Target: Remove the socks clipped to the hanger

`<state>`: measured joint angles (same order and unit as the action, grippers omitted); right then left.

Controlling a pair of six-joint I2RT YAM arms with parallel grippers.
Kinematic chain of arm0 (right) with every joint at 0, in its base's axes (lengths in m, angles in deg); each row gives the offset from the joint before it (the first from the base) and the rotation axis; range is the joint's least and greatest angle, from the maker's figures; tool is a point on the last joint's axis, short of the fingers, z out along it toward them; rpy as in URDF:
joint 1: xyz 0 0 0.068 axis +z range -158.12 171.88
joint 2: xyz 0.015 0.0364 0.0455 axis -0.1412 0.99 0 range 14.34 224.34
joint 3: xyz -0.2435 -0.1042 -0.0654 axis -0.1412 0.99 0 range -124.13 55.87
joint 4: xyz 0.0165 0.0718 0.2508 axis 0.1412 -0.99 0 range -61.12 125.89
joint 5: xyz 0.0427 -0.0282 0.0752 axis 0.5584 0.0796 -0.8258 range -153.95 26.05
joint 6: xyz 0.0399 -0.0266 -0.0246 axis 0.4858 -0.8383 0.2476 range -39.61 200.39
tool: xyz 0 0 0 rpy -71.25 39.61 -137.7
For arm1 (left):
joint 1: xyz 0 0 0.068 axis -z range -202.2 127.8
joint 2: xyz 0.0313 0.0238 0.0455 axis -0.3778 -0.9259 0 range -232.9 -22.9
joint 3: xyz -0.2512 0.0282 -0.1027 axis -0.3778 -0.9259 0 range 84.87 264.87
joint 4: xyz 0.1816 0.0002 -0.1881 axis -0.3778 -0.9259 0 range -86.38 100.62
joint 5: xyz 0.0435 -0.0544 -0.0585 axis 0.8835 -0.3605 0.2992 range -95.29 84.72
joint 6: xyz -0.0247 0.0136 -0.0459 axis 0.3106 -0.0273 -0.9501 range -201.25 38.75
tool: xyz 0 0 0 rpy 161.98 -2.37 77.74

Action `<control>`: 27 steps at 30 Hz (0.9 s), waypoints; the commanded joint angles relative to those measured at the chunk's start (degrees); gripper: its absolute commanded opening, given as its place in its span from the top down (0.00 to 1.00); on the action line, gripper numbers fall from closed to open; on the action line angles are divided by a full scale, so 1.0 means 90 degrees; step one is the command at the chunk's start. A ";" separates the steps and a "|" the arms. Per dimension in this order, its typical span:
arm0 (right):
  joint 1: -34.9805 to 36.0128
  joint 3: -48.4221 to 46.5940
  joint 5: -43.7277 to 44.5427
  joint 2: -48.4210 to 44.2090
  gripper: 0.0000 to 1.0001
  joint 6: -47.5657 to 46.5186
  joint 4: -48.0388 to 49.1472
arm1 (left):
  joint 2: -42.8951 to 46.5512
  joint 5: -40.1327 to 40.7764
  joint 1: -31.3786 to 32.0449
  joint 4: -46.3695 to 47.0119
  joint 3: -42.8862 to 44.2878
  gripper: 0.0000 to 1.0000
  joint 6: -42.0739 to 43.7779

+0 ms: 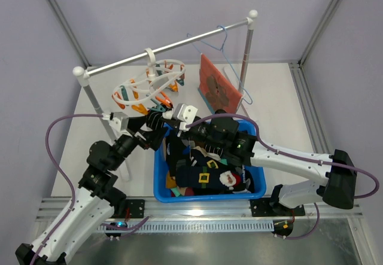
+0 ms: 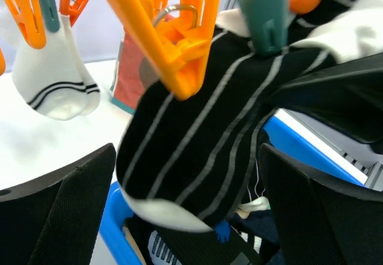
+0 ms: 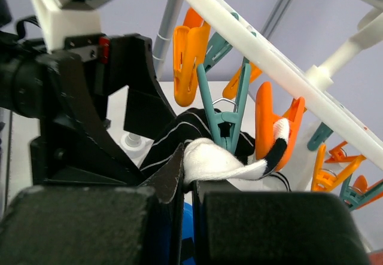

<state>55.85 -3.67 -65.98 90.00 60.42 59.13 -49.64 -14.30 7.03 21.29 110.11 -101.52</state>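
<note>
The white oval hanger (image 1: 149, 81) hangs from the rail with orange and teal pegs. A black sock with thin grey stripes (image 2: 197, 145) is clipped by an orange peg (image 2: 179, 61) and a teal peg (image 2: 263, 14). It hangs between the wide-open fingers (image 2: 60, 211) of my left gripper (image 2: 191, 211), which do not touch it. My right gripper (image 3: 190, 184) is shut on the white end of this sock (image 3: 218, 160), just under a teal peg (image 3: 224, 121). A white sock (image 2: 57, 85) hangs clipped further back.
A blue bin (image 1: 159, 175) holding dark socks sits under both grippers. An orange bear-print cloth (image 1: 218, 88) hangs from a pale-blue wire hanger (image 1: 218, 40) on the same rail (image 1: 179, 43). The rail's posts (image 1: 90, 94) stand left and right.
</note>
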 commanded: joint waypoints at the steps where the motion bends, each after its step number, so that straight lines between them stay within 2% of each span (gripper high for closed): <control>1: 0.0012 -0.0083 -0.0429 -0.0213 0.96 0.0323 -0.0014 | -0.0260 0.0045 0.0004 0.0493 -0.0001 0.01 0.0143; 5: 0.0022 -0.0122 -0.0595 -0.0135 0.96 0.0441 -0.0122 | -0.0505 0.0035 0.0004 0.0640 0.0009 0.01 0.0133; 6: 0.0012 -0.0131 -0.0615 -0.0116 0.96 0.0451 -0.0160 | -0.0496 0.0045 0.0004 0.0630 0.0018 0.04 0.0133; 8: 0.0022 -0.0112 -0.0615 -0.0096 0.96 0.0470 -0.0190 | -0.0447 0.0122 0.0004 0.0611 0.0009 0.37 0.0104; 9: 0.0022 -0.0054 -0.0615 -0.0115 0.96 0.0490 -0.0190 | -0.0379 0.0249 0.0004 0.0553 -0.0011 0.77 0.0104; 10: 0.0022 -0.0024 -0.0606 -0.0144 0.96 0.0490 -0.0200 | -0.0330 0.0327 0.0004 0.0513 -0.0049 0.98 0.0104; 13: 0.0022 0.0074 -0.0557 -0.0203 0.95 0.0529 -0.0317 | -0.0145 0.0532 0.0004 0.0338 -0.0089 1.00 0.0085; 15: 0.0012 0.0093 -0.0333 -0.0203 0.67 0.0539 -0.0561 | -0.0066 0.0727 0.0004 0.0114 -0.0069 1.00 0.0007; 17: 0.0012 0.0210 -0.0167 -0.0252 0.25 0.0549 -0.0698 | 0.0080 0.0953 0.0004 -0.0335 -0.0021 1.00 -0.0081; 18: 0.0012 0.0355 -0.0031 -0.0300 0.17 0.0549 -0.0717 | 0.0119 0.1175 0.0004 -0.0433 -0.0011 1.00 -0.0188; 21: 0.0012 0.0639 0.0194 -0.0534 0.11 0.0549 -0.0659 | 0.0237 0.1178 0.0004 -0.0727 -0.0079 1.00 -0.0383; 27: -0.0309 0.0300 0.0303 -0.0760 0.10 0.0519 -0.0698 | 0.0403 0.1129 0.0004 -0.1059 -0.0225 1.00 -0.0579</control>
<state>54.80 2.49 -64.77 85.96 64.70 51.28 -47.02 -5.19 7.14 14.12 108.93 -105.08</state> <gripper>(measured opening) 0.900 0.011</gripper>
